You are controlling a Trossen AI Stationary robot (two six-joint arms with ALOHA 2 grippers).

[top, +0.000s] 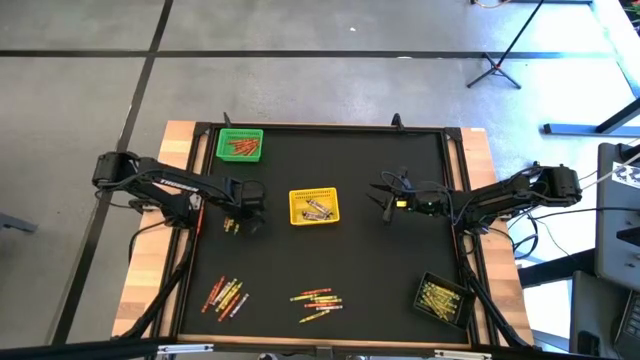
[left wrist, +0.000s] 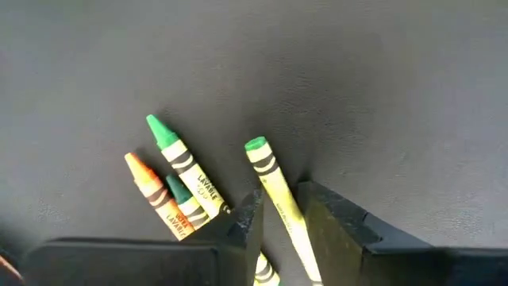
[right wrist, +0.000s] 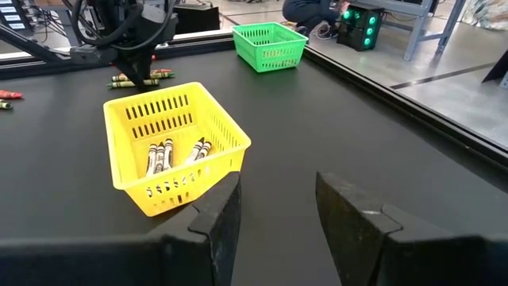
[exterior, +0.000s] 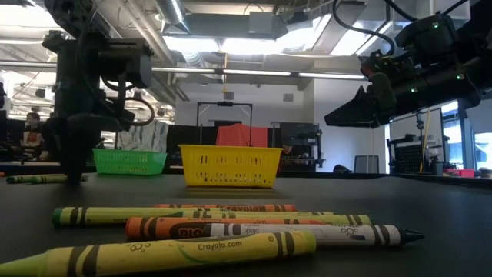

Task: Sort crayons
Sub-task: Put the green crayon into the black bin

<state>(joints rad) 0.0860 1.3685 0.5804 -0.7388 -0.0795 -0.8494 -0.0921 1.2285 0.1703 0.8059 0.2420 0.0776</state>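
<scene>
On black worktop, left of yellow basket, my left hand pressing down, fingers closing around yellow-green crayon; crayon lying flat, long axis running straight between fingers. Neighbouring crayons lying alongside, wrapper reading "LAVABLE". My right hand hanging parted, gripping nothing, right of basket.

Bright ceiling lights are seen glaring in the low view; the nearest crayons are blurred, and soft shadows are cast on the black mat.
</scene>
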